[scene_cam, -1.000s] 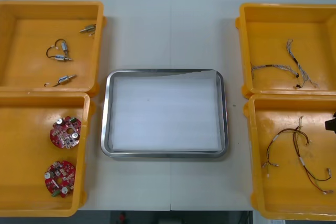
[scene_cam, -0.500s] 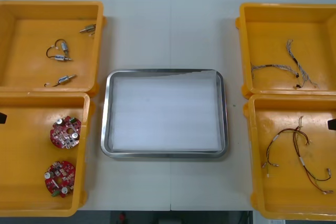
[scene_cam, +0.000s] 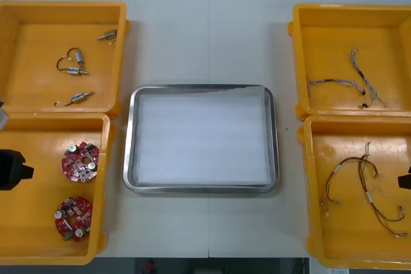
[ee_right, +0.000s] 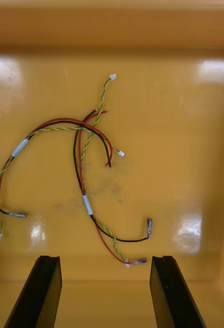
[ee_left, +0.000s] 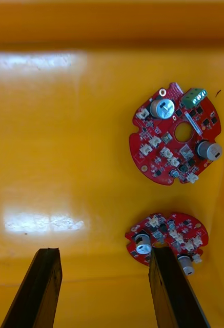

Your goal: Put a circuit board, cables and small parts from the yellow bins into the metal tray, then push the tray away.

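**Both tools released over the near bins, tray in the middle**

The left tool [ee_left: 105, 252] hangs released, its two black fingers standing apart with only orange floor between them. Right by one fingertip lies a round red circuit board [ee_left: 168, 241] (whether finger and board touch cannot be told). A second circuit board [ee_left: 176, 136] lies a little beyond it. Each is a red disc studded with silver cylinders and small white connectors. The second one also has a round hole at its middle and a green block on its rim. Both rest in the near-left yellow bin [scene_cam: 32, 235], close to the wall that faces the tray.

The right tool [ee_right: 105, 259] is likewise released, fingers apart, over the near-right yellow bin [scene_cam: 347, 235]. Ahead of it sprawl the red and yellow cables [ee_right: 86, 169], loosely tangled with black strands, white sleeves and small end plugs.

Farther out, the metal tray [scene_cam: 203, 188] sits mid-counter [scene_cam: 205, 36] between the bins, shiny at the rim and white inside. The far-left yellow bin [scene_cam: 38, 24] holds the small metal parts [scene_cam: 76, 68]. The far-right yellow bin [scene_cam: 327, 36] holds the twisted blue and white cables [scene_cam: 350, 81].
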Tool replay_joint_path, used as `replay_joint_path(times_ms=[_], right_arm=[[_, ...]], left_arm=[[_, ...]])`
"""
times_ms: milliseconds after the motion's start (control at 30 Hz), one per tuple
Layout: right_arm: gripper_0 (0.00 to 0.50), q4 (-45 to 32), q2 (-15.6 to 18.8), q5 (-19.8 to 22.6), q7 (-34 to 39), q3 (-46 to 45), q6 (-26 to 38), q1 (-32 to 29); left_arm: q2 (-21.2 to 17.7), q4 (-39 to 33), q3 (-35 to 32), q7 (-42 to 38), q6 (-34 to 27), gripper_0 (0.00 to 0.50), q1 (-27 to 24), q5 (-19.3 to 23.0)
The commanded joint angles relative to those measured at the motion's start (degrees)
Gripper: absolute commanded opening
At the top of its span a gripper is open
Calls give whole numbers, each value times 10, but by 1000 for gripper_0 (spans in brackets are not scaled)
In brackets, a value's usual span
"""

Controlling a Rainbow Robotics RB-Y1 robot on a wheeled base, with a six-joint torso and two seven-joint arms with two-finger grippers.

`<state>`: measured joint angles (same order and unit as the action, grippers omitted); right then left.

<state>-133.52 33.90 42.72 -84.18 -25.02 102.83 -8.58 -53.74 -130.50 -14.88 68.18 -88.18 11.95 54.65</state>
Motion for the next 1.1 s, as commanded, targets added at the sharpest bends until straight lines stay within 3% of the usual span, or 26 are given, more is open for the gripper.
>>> replay_joint_path(times_ms=[33,267,567,867,1100], right_arm=[[500,-18,20,-11,-28,29,-61,-50],[500,-18,20,-71,-23,89,-153,-104],[500,63,18,-26,-39,102,-230,-115],[500,125,18,-33,-69,144,-304,-111],[500,141,19,-39,-84,158,-316,-108]], left_arm=[[-15,-20,22,-40,51,500,55,-16],[-15,-19,64,-38,123,500,95,-60],[-15,-15,107,-44,163,500,120,-90],[-8,-4,144,-47,196,500,131,-133],[-2,16,164,-50,226,500,132,-153]])
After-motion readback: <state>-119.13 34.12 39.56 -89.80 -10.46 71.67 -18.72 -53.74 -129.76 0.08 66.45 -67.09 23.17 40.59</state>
